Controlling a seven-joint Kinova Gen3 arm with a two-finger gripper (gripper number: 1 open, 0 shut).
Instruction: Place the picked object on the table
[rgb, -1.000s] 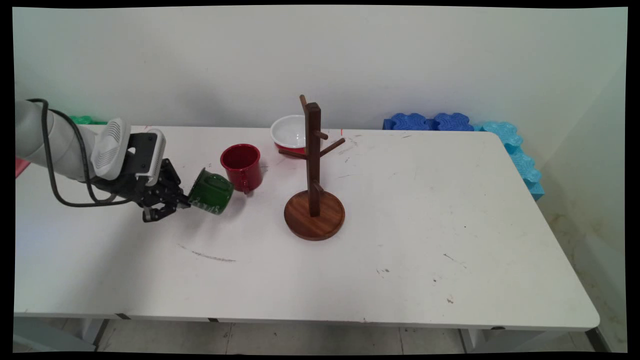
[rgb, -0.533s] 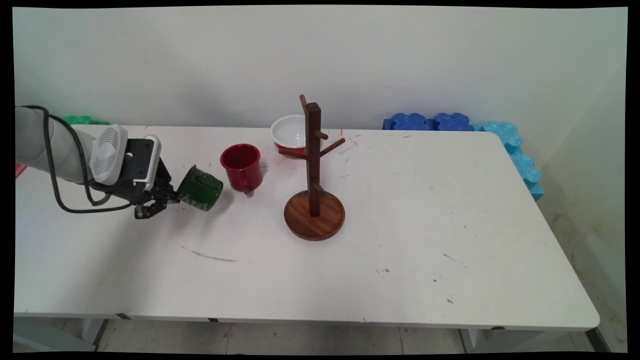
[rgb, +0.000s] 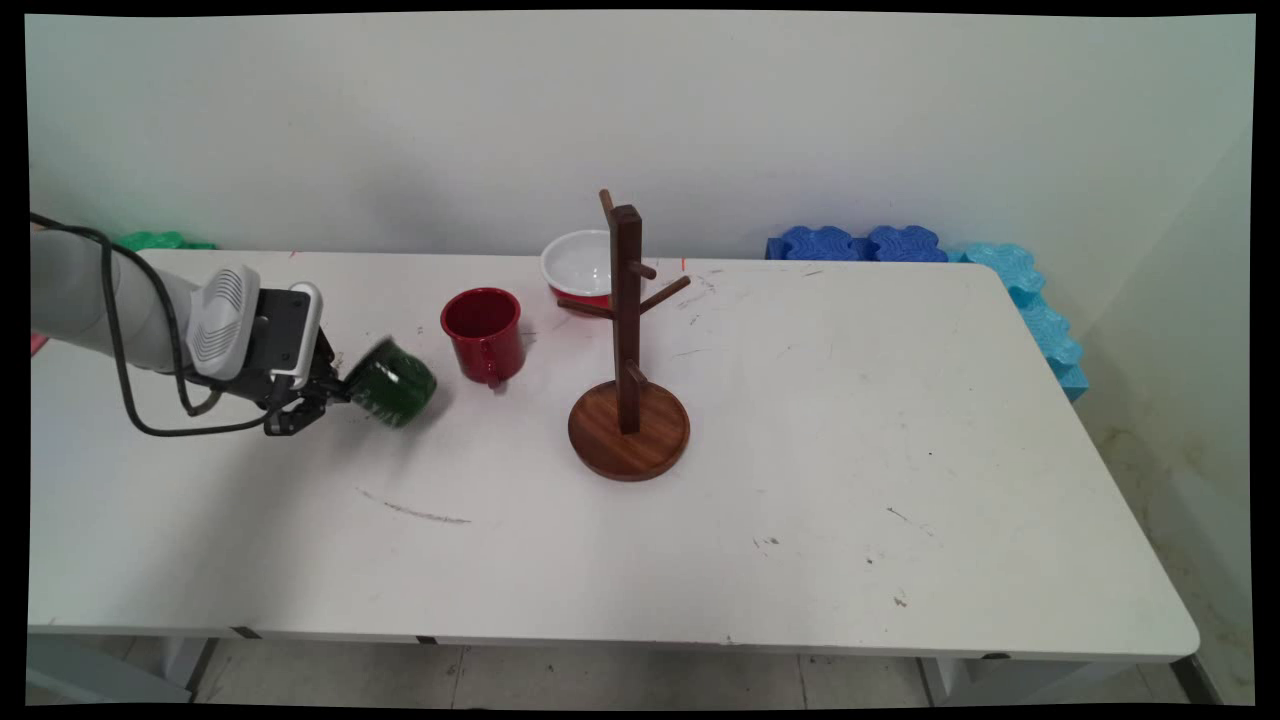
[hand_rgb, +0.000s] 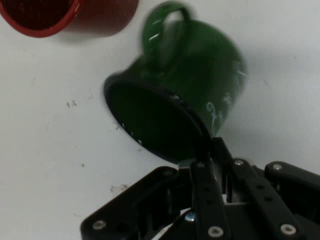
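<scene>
A long white worktop (rgb: 800, 450) with scuffed marks is seen from above its near side, set against a pale wall. Blue and turquoise foam blocks (rgb: 930, 245) are lined along its far right edge. A dark wooden mug tree with a round base (rgb: 628, 400) is stood upright near the middle of the worktop, its pegs bare. Just behind it, a shallow bowl, white inside and red outside (rgb: 580, 265), is partly hidden by the post. A glossy red enamel mug (rgb: 484, 333) is stood upright to the left of the tree, its handle turned toward the near side. Just left of it, and apart from it, a dark green enamel mug with white lettering (rgb: 391, 383) is held tilted on its side just above the worktop, its mouth turned toward the arm. The black two-finger hand (rgb: 335, 392) is clamped on the green mug's rim; in the hand view one finger is seen inside the mouth (hand_rgb: 202, 150) and the other against the outer wall, with the handle on the far side.
</scene>
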